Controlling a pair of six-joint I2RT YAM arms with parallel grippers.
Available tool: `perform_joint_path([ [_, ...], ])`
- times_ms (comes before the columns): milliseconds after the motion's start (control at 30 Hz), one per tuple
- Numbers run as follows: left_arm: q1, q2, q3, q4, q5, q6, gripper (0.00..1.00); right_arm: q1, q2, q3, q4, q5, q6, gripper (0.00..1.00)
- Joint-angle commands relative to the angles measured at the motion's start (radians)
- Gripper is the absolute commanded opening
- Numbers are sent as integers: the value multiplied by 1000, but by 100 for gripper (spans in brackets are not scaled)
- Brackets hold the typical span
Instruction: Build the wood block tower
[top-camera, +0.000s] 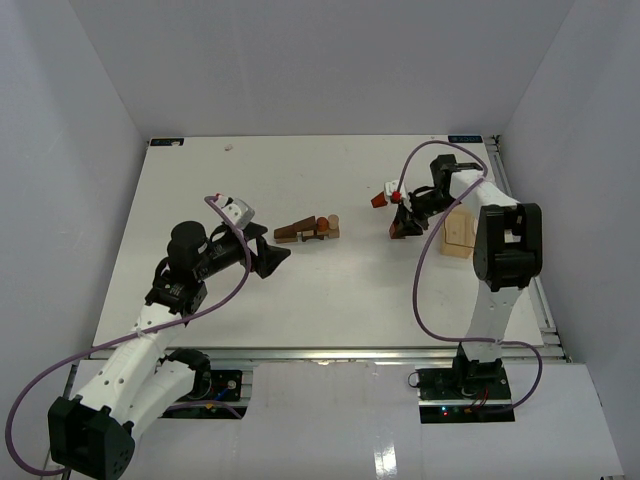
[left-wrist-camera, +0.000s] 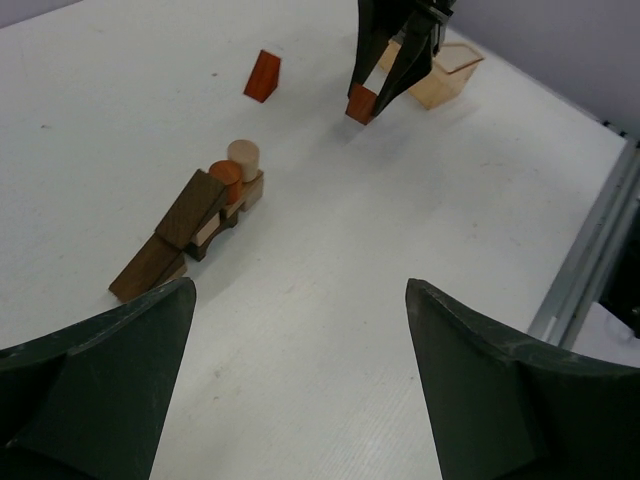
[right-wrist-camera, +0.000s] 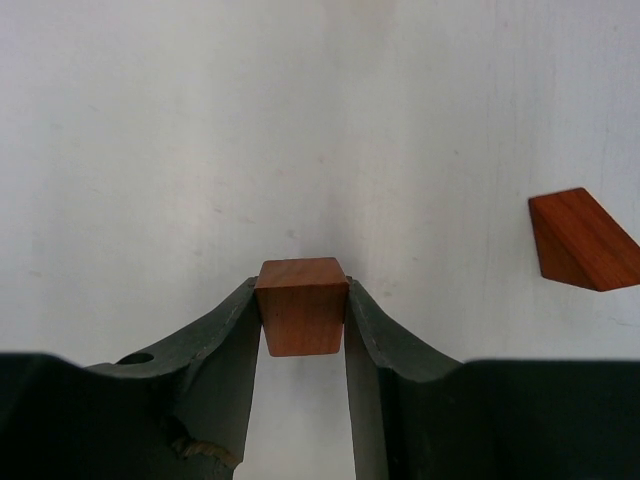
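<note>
Right gripper (right-wrist-camera: 300, 300): is clamping a reddish-brown cube (right-wrist-camera: 300, 306), both fingers pressing against its sides.
Left gripper (left-wrist-camera: 300, 370): is standing wide apart, holding nothing, pointing toward the cluster.
Wood block tower (top-camera: 310, 230): is lying as a low cluster on the table (top-camera: 330, 300) between the arms, dark pieces at its left, two cylinders standing upright at its right.
Loose wedge (right-wrist-camera: 583, 240): is resting near the right gripper, apart from it.
Pale slab (top-camera: 458, 233): is sitting just beside the right arm.

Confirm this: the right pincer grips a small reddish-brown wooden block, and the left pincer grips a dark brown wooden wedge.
Wrong about the left pincer: the left wrist view shows it open and empty, the dark brown wooden wedge lying untouched ahead. The right pincer does grip the small reddish-brown wooden block.
</note>
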Motion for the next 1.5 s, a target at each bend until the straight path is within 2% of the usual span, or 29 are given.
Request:
perform_joint_path([
  [0, -4, -5, -29, 160, 209, -78, 93, 16, -260, -102, -163, -337, 103, 12],
  [100, -52, 32, -25, 229, 250, -164, 87, 18, -377, -178, -198, -483, 162, 11],
  [167, -101, 45, -19, 259, 222, -210, 87, 16, -431, -215, -208, -536, 216, 11],
  [233, -205, 51, -11, 295, 157, -229, 87, 16, -469, -240, -210, -609, 258, 10],
  [267, -266, 56, -5, 306, 96, -230, 87, 16, -478, -247, -210, -649, 284, 9],
  [433, -419, 103, -12, 409, -52, -212, 87, 16, -523, -293, -227, -747, 299, 8],
  [567, -483, 167, -12, 484, -111, -155, 87, 1, -561, -326, -228, -781, 286, 8],
  [1000, -558, 408, 66, 588, -114, -1, 83, -14, -635, -394, -210, -804, 243, 8],
  [1233, -568, 483, 84, 650, -92, -3, 80, -14, -680, -421, -205, -777, 205, 8],
  [1467, -580, 489, 112, 602, -97, 21, 77, -14, -695, -433, -204, -753, 177, 8],
])
